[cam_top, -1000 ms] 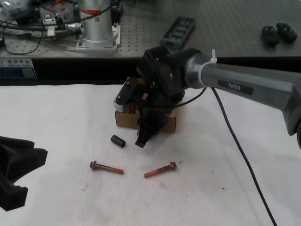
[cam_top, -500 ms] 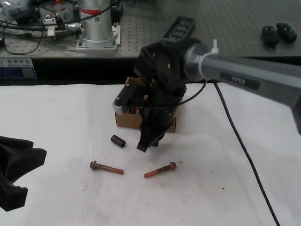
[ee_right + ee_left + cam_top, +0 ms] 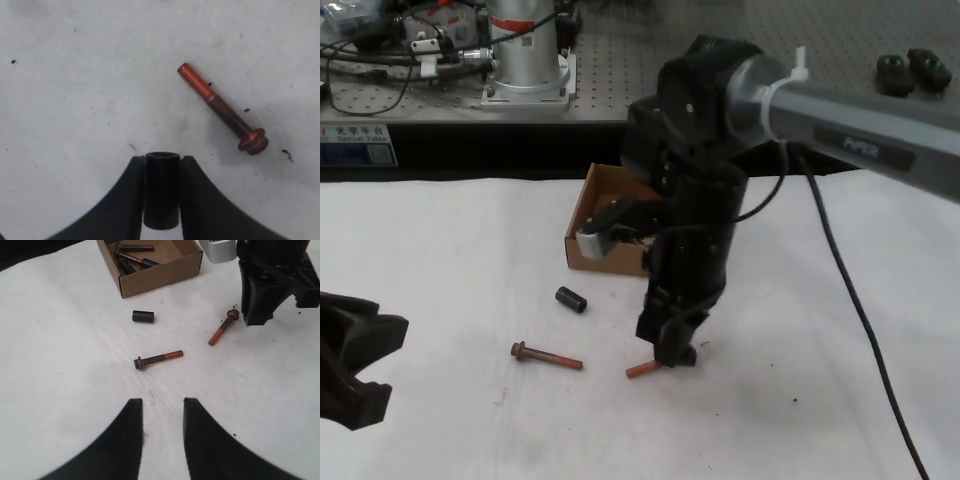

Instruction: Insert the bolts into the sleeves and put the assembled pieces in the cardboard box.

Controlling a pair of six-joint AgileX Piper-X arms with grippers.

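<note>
Bolts (image 3: 158,359): one loose on the cloth (image 3: 60,365), the other bolt (image 3: 223,327) beside the right gripper (image 3: 162,161), which pinches one sleeve (image 3: 162,192). A second sleeve (image 3: 143,316) lies near the one box (image 3: 160,277), contents partly cut off. Left gripper (image 3: 162,407) spread.

My right claw (image 3: 672,352), gripping a sleeve (image 3: 162,190), crowds the right bolt (image 3: 223,328). Bare cloth (image 3: 60,365) lies open between my left claw (image 3: 162,412) and the left bolt (image 3: 158,359). The loose sleeve (image 3: 143,316) and cardboard box (image 3: 160,277) stand beyond.

Right gripper (image 3: 672,348) pointing down, fingers (image 3: 200,200) clamped on sleeve (image 3: 161,192); left gripper (image 3: 162,402) high, fingers parted.
</note>
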